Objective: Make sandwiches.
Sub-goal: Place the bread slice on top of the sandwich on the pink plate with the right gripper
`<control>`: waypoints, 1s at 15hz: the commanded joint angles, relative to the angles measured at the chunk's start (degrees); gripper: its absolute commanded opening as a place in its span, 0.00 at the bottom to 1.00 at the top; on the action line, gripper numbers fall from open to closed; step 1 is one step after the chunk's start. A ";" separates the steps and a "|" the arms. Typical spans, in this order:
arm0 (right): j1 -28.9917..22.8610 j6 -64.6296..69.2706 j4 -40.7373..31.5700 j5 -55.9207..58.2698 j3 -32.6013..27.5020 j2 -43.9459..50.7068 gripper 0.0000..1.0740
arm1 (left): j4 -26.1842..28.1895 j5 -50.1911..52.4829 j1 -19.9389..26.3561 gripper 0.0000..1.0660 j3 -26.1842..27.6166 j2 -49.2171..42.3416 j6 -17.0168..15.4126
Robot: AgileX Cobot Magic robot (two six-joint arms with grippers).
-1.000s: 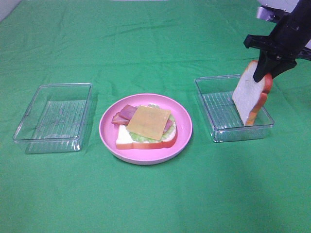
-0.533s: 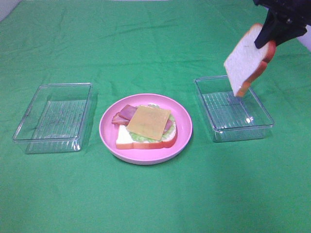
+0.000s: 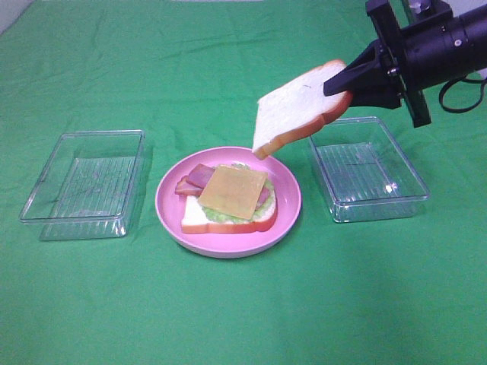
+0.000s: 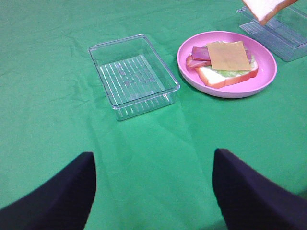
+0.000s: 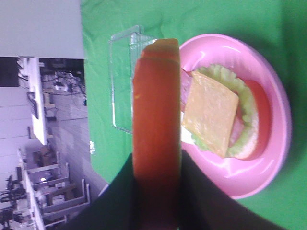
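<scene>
The right hand [image 3: 346, 80] grips a white bread slice [image 3: 293, 106] by its orange-brown crust and holds it in the air, tilted, above the upper right rim of a round pink plate [image 3: 285, 220] at the centre of a green-covered table [image 3: 228, 68]. From the plate, the slice hangs at about one o'clock, its lower corner just over the rim without touching. On the plate lies the open sandwich: a bottom bread slice [image 3: 199, 219], pale green frilly lettuce [image 3: 217, 216] showing at its edges, reddish-pink bacon strips [image 3: 194, 179] poking out toward ten o'clock, and a yellow cheese square [image 3: 233, 191] on top. In the right wrist view the crust edge of the held slice [image 5: 157, 129] is pinched between the dark fingers [image 5: 120, 191], with the plate [image 5: 268, 143] and cheese [image 5: 211, 112] beyond. A clear plastic tray [image 3: 369, 171] sits at three o'clock from the plate, another clear tray [image 3: 84, 182] at nine o'clock, both apart from it. The left hand [image 4: 153, 191] hovers over bare cloth with its fingers [image 4: 57, 196] spread wide and nothing between them.
</scene>
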State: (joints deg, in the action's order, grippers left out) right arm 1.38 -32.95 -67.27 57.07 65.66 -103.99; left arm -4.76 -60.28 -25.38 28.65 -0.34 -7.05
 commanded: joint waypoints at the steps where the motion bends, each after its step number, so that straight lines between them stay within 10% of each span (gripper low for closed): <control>1: -0.63 -6.53 -8.48 -0.06 -2.92 -1.32 0.00 | 0.17 0.92 -0.11 0.62 -0.11 -0.97 -0.29; 5: -10.08 -8.65 -13.58 -1.95 -2.64 -7.62 0.00 | 0.17 0.92 -0.11 0.62 -0.11 -0.97 -0.29; 15: -15.24 -11.23 -21.43 -1.49 -2.75 -16.16 0.00 | 0.17 0.92 -0.11 0.62 -0.11 -0.97 -0.29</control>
State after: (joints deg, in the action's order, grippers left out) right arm -13.41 -43.14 -87.55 54.55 63.14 -120.21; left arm -4.76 -60.28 -25.38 28.65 -0.34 -7.05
